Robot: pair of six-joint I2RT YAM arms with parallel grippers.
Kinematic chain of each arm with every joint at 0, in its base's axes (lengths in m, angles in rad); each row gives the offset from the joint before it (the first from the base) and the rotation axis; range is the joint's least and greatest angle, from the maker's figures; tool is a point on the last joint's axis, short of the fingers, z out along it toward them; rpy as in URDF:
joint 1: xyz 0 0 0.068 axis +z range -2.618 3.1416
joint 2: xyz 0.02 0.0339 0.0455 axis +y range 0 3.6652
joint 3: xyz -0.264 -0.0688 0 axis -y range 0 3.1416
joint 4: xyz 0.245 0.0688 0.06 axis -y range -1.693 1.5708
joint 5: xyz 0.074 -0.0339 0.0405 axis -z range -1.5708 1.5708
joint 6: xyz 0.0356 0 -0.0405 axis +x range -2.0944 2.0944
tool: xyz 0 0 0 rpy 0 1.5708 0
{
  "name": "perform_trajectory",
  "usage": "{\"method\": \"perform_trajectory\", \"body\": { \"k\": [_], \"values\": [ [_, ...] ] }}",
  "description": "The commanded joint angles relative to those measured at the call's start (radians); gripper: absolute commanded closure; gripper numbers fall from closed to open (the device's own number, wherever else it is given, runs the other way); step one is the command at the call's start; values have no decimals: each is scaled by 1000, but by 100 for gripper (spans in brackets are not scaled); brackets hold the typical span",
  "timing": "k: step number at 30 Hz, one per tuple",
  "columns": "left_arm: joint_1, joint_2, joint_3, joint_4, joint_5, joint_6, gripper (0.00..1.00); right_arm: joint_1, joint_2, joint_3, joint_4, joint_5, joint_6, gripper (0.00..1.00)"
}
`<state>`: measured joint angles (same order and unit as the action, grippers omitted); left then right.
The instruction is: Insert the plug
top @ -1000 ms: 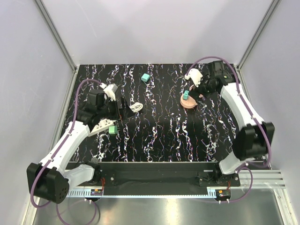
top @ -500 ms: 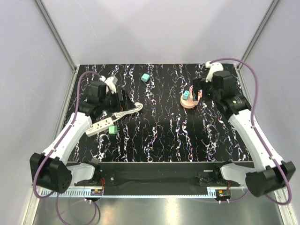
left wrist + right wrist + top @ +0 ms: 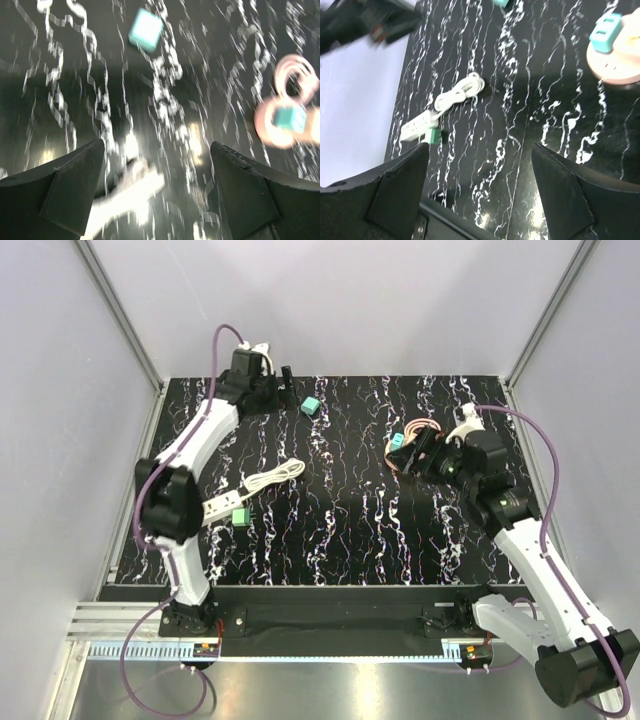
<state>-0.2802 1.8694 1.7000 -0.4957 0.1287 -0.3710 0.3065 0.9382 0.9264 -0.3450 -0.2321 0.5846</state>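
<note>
The plug [image 3: 311,406] lies loose on the bench [image 3: 340,530] at 12 o'clock, close to the far edge and touching nothing. The left pincer [image 3: 289,390] hangs just beside it, at the plug's 10 o'clock, hard by the far rim and the back wall. Its jaws are spread and hold nothing. Seen from that wrist, the plug [image 3: 145,30] sits well ahead of the gap.

Bare marbled surface fills the middle of the bench and the near right.

At 9 o'clock, near the left edge, a white power strip [image 3: 222,503] lies slantwise. A green cube [image 3: 240,515] touches its near side, and its coiled cable [image 3: 284,472] trails toward the centre.

At 2 o'clock a pink round base [image 3: 400,458] carries a teal block [image 3: 397,443] on top, with looped pink cord [image 3: 425,428] behind it. The right pincer [image 3: 416,452] is just beside that base, released and empty.
</note>
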Motion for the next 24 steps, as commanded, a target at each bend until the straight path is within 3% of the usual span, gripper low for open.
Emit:
{"method": "perform_trajectory", "body": {
  "k": [1, 5, 10, 24],
  "values": [
    [6, 194, 165, 17, -32, -40, 10, 2, -64, 6, 67, -82, -12, 11],
    [6, 390, 408, 32, -27, -107, 12, 3, -85, 48, 17, -67, -65, 10],
    [9, 552, 547, 68, -95, -180, 12, 3, -108, 46, 20, -101, -34, 10],
    [9, 706, 569, 287, -86, -299, 16, 9, -114, 66, 15, -116, -69, 9]
  ]
}}
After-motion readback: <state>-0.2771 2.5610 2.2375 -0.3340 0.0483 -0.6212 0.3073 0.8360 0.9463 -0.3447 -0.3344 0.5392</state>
